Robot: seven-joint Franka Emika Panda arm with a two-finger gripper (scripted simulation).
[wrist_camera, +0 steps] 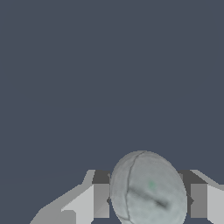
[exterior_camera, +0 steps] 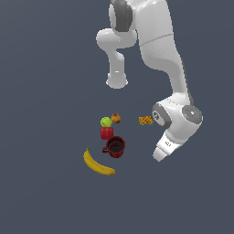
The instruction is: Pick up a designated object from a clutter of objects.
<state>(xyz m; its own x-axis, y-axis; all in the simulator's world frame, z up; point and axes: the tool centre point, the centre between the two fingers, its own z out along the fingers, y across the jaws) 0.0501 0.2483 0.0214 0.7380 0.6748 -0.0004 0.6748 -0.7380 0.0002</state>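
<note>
Wrist view: the pale ball [wrist_camera: 148, 194] sits between the gripper [wrist_camera: 148, 200] fingers [wrist_camera: 101, 200], jaws clamped on it. Exterior view: the arm's wrist [exterior_camera: 176, 119] is well right of the banana [exterior_camera: 98, 164], mug [exterior_camera: 115, 147], can [exterior_camera: 106, 133] and apple [exterior_camera: 105, 121]; the ball is hidden there.

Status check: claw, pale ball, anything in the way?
Claw: fingers either side of the smooth pale grey-white ball, contact not confirmable. Ball hidden in exterior view. Yellow banana, dark red mug sit apart; nothing in the way.
</note>
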